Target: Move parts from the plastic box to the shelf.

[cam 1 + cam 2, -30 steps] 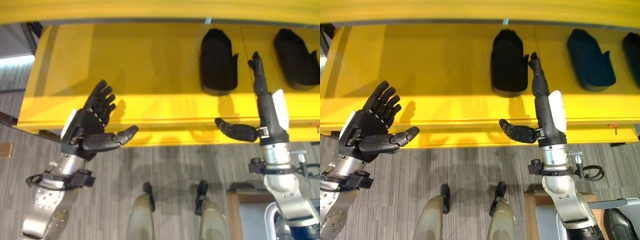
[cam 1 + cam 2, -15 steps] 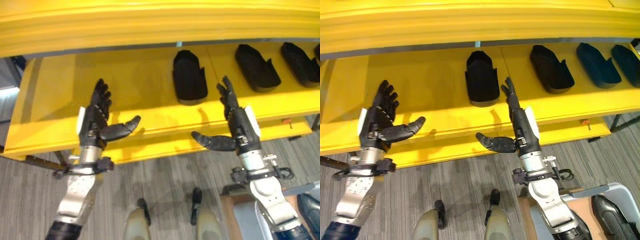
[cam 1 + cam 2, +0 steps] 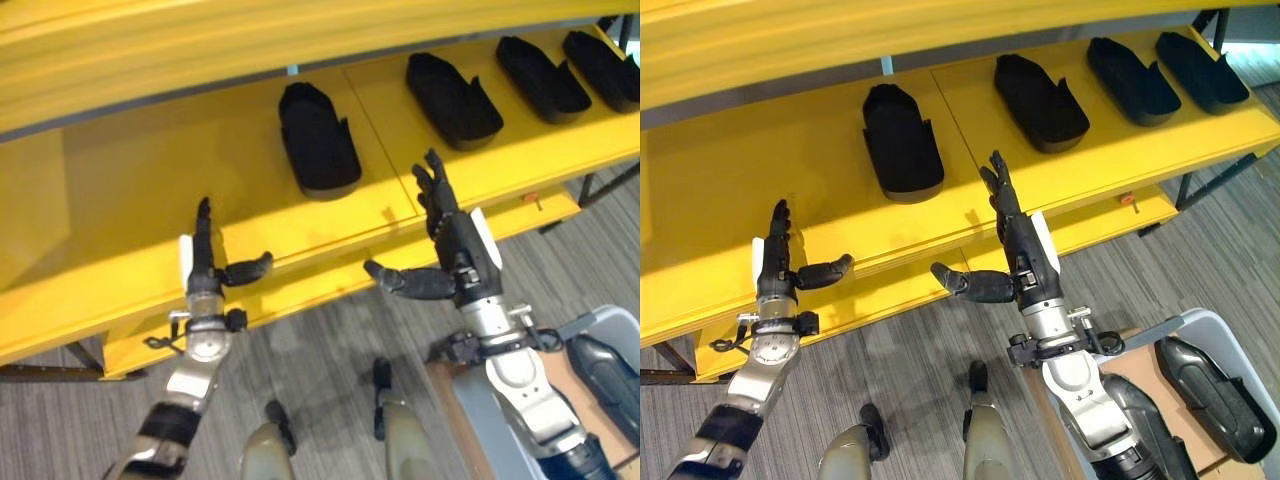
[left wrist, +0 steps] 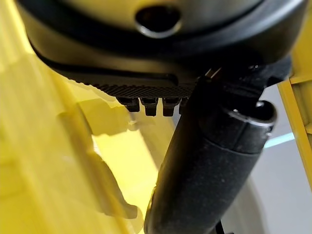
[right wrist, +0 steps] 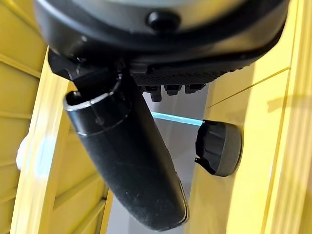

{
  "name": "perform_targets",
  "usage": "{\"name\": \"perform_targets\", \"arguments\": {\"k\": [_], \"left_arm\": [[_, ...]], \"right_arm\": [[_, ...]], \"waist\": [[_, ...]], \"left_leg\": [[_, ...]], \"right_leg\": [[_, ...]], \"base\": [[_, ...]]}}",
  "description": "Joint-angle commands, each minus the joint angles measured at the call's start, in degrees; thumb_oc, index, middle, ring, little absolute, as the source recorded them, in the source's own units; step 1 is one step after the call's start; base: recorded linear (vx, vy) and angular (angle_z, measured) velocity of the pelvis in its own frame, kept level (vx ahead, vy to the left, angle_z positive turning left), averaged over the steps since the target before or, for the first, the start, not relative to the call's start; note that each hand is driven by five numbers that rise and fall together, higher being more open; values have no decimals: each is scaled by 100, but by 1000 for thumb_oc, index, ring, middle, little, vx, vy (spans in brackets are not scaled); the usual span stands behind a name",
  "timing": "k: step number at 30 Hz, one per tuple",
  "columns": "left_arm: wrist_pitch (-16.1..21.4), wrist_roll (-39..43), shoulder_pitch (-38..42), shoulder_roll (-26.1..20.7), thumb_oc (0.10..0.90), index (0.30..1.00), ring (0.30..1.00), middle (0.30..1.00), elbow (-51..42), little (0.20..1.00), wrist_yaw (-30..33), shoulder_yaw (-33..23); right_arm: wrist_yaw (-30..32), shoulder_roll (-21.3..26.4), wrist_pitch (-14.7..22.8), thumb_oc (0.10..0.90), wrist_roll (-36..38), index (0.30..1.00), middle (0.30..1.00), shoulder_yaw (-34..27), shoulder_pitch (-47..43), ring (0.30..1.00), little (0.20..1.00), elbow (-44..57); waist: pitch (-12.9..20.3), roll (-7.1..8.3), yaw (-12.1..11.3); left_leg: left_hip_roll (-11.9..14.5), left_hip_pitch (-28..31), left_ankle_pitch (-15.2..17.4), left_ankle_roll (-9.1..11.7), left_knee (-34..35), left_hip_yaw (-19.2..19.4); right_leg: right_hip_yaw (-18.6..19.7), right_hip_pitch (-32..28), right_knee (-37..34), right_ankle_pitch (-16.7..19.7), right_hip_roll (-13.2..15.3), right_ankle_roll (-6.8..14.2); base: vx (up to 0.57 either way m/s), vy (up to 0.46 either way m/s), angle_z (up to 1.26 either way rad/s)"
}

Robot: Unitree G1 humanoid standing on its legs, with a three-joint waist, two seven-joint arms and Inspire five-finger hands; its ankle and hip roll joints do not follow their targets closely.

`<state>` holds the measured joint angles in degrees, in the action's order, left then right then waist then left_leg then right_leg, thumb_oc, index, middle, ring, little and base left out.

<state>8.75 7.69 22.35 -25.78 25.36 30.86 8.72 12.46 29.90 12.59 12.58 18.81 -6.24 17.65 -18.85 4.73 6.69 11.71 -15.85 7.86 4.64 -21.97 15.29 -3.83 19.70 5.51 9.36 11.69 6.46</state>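
Left hand (image 3: 205,262) raised in front of the yellow shelf (image 3: 120,190), fingers straight and pointing up toward the shelf board, thumb stuck out sideways toward the middle; holding nothing, touching nothing that can be made out, palm turned edge-on to the head camera. From the left wrist view, thumb (image 4: 209,170) large across the frame with fingertips (image 4: 146,105) in a short row past it, yellow surface beyond. First part (image 3: 317,138), a dark moulded shell, lying flat on the shelf to the right of the left hand and well above it. Right hand (image 3: 1018,255) spread wide too, fingers straight and slanting up toward the shelf edge, thumb out to the left over the lower yellow ledge; empty, fingertips near the shelf front between the first part and the second part (image 3: 1041,102), contact not clear. In the right wrist view, a dark part (image 5: 218,147) seen end-on on the yellow board past the thumb. Two more parts (image 3: 1132,66) and (image 3: 1201,57) further right on the shelf, the last cut off at the frame edge in the left eye view. Grey box (image 3: 1230,350) at lower right on the floor side, partly cut off, with two dark parts (image 3: 1212,397) lying inside.
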Motion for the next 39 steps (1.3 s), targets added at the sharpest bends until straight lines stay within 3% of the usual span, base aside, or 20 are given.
{"name": "perform_targets", "arguments": {"k": [1, 9, 17, 39], "left_arm": [[291, 8, 594, -59, 900, 1000, 1000, 1000, 205, 1000, 399, -111], [432, 546, 1219, -39, 900, 1000, 1000, 1000, 796, 1000, 706, -172], [430, 375, 1415, 77, 900, 1000, 1000, 1000, 718, 1000, 680, 158], [540, 296, 1075, 768, 900, 1000, 1000, 1000, -400, 1000, 98, 1156]], "right_arm": [[197, 159, 837, 900, 186, 1000, 1000, -197, -482, 1000, 1000, 967], [369, 272, 938, 900, 165, 1000, 1000, -89, -472, 1000, 1000, 1039], [391, 306, 992, 900, 162, 1000, 1000, -115, -406, 1000, 1000, 1093], [648, 205, 969, 900, -107, 1000, 1000, -253, -404, 1000, 1000, 1082]], "waist": [[92, -69, 37], [22, -49, 181], [-22, -40, 266], [-82, -118, 325]], "left_leg": [[250, 362, -921, 224, 999, -835], [295, 298, -971, 270, 1021, -774], [327, 313, -978, 285, 1074, -733], [324, 258, -954, 248, 1103, -649]], "right_leg": [[82, -128, 1079, -728, 188, 259], [135, 9, 1088, -686, 146, 252], [165, 55, 1096, -681, 109, 243], [255, 215, 1115, -658, 80, 229]], "base": [[0, 0, 0], [-4, -12, -3], [1, -5, -1], [2, -1, -1]]}}
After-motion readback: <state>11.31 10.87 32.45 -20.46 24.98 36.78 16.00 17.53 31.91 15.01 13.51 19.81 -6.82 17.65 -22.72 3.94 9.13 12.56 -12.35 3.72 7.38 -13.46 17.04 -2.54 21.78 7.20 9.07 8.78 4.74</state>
